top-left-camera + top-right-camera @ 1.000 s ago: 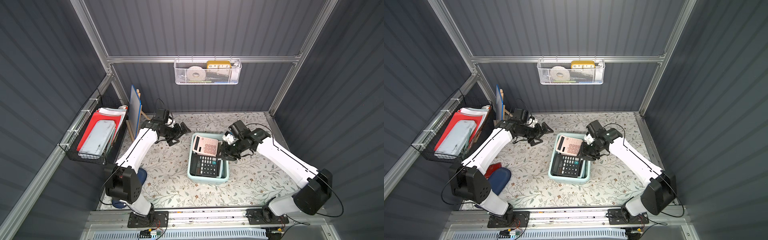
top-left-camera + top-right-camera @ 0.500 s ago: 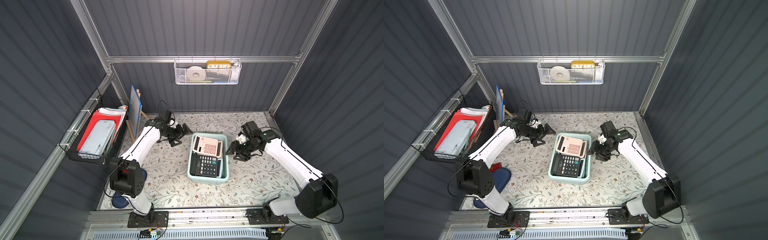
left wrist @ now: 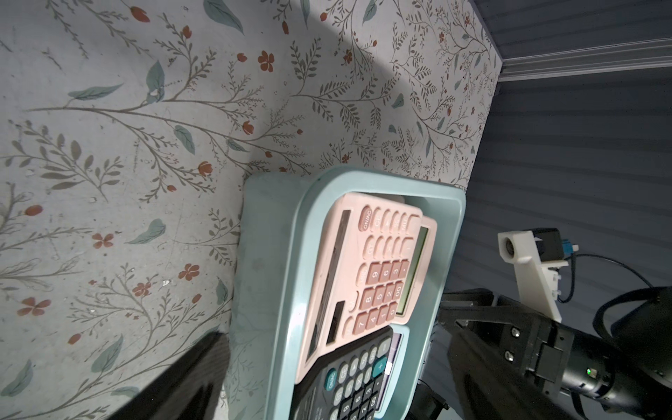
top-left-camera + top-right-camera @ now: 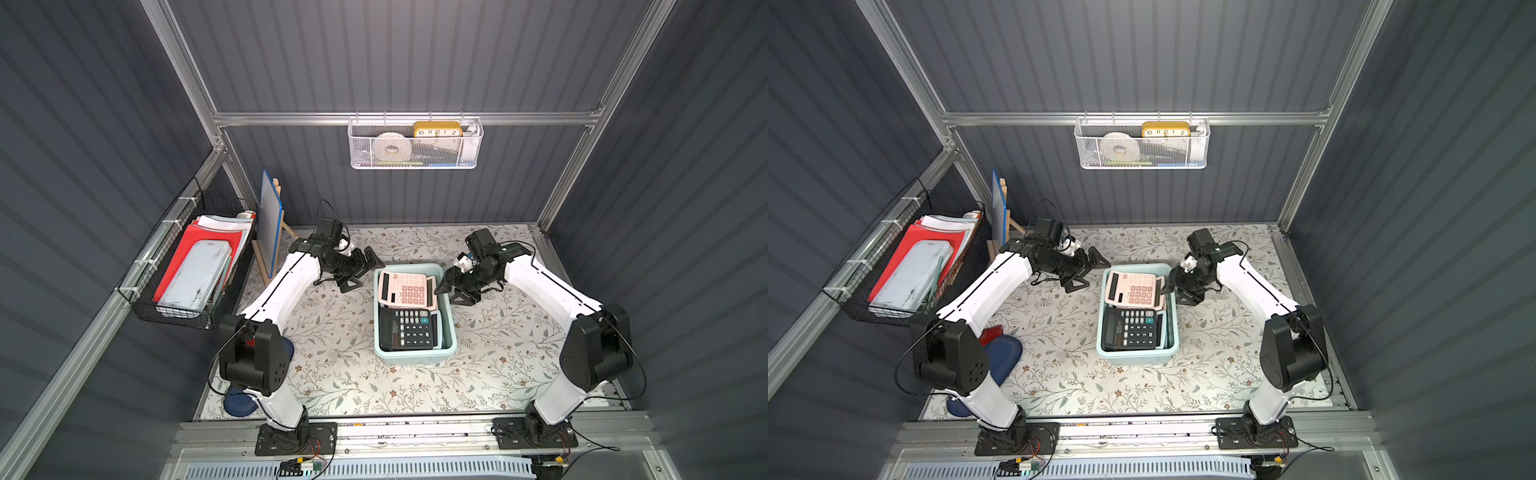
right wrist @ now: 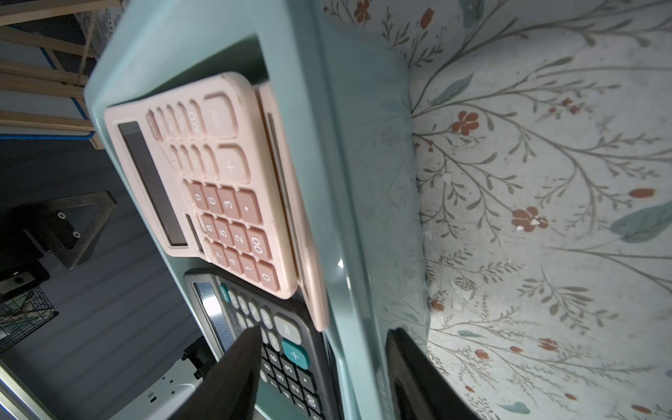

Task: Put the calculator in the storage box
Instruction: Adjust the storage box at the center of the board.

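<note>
We see a pale mint-blue plastic storage box [image 4: 417, 358]. In it lie a dusty-pink rectangular calculator [image 4: 409, 286] with deeper rose number keys and a black rectangular calculator [image 4: 407, 332] with grey and black keys and one teal plus key. The table cover [image 4: 332, 374] is off-white, printed with grey-green leafy sprigs and small rust-red flowers. The ribbed walls [image 4: 374, 62] are dark slate grey. A white mesh wall basket [image 4: 361, 149] shows a yellow clock [image 4: 437, 126]; a black wire basket [image 4: 178, 312] shows a red folder [image 4: 195, 245].
</note>
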Robot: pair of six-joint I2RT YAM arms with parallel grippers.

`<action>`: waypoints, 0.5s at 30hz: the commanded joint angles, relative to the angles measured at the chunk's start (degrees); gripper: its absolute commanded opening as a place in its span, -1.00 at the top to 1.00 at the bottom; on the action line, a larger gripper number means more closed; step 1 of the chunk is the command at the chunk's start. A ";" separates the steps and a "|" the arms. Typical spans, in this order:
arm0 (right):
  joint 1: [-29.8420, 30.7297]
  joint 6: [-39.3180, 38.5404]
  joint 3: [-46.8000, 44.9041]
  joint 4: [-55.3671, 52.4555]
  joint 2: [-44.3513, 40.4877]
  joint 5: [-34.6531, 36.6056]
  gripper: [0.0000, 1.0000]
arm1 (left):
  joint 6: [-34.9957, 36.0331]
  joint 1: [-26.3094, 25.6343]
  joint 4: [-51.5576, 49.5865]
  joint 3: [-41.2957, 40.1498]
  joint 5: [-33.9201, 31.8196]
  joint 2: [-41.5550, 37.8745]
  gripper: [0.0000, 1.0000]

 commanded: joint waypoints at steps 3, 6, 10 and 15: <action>0.31 -2.76 2.19 -1.65 -1.81 -0.79 -0.18 | 1.69 -0.18 -1.02 0.34 -3.26 -2.80 -0.99; 0.31 -4.14 1.46 -4.11 -4.41 3.22 -0.22 | 1.70 -0.19 -1.13 0.00 -7.86 -4.37 -0.99; 0.21 -4.85 0.27 -4.77 -8.47 6.56 -0.31 | 2.05 -0.12 -1.56 -1.02 -11.05 -7.58 -0.99; 0.14 -7.00 1.68 -8.45 -11.97 10.31 -0.46 | 0.84 -0.34 -1.80 -3.45 -13.75 -12.97 -0.99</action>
